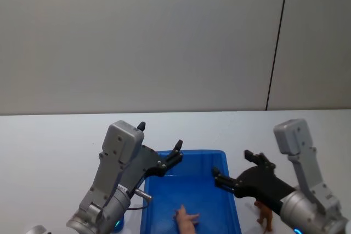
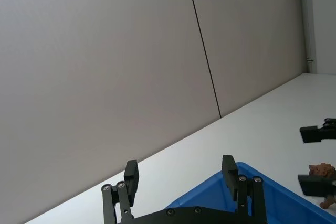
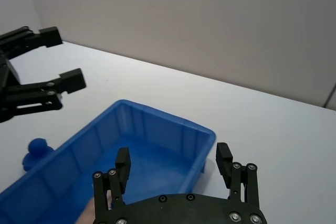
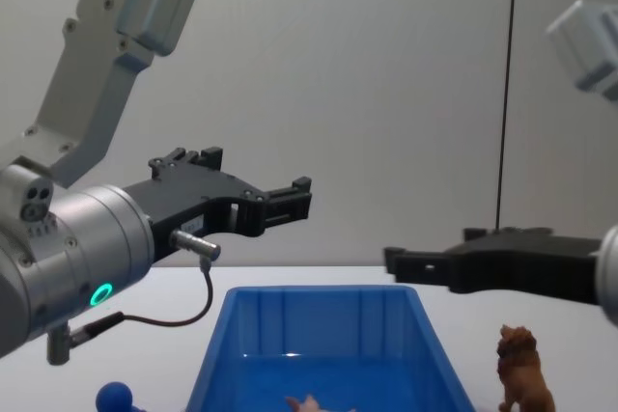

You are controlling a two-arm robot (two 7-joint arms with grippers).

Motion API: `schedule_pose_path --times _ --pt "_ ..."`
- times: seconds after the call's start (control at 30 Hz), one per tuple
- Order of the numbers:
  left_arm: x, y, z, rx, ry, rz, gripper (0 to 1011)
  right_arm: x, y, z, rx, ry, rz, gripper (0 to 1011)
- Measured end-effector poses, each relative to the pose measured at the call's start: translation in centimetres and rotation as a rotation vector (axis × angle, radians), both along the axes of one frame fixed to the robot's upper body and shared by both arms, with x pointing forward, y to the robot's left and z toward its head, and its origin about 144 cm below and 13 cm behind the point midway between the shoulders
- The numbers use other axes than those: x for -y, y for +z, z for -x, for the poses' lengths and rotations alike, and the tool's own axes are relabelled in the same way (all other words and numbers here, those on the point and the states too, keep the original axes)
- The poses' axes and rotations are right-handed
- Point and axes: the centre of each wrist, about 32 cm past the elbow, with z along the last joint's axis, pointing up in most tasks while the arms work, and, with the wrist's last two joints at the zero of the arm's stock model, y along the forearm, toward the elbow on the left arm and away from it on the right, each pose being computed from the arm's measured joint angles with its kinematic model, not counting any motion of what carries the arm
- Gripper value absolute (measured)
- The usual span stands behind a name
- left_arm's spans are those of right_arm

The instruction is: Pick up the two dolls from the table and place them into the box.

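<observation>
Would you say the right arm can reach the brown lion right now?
Probably yes. The lion stands upright on the table outside the right wall of the blue bin, and the right gripper hovers open and empty above it; it would need to draw back and descend.

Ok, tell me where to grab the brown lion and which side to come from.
Take the lion across its flanks, just behind the mane, coming down from above with the open right gripper. It stands upright on the table beside the right wall of the bin, so a sideways approach from the bin's side looks crowded.
</observation>
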Motion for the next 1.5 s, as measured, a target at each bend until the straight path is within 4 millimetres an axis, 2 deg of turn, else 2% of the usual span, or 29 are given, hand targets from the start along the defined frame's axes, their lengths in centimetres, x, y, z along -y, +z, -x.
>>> schedule_pose_path --times 0.4,0.77,1.43,1.5 --pt "0.0 0.0 0.0 0.000 0.000 0.000 1002 1.3 -0.2 2.3 -0.016 -0.140 0.033 1001" --pt "0.0 0.0 0.0 0.000 0.000 0.000 1002 1.8 -1.9 4.0 -0.087 -0.219 0.053 1001" --pt "0.0 0.0 0.0 0.000 0.000 0.000 1002 1.8 -5.9 4.3 -0.201 -0.264 0.090 994" --pt "0.0 0.0 0.0 0.000 0.000 0.000 1002 1.8 -6.4 4.1 -0.203 -0.267 0.092 912"
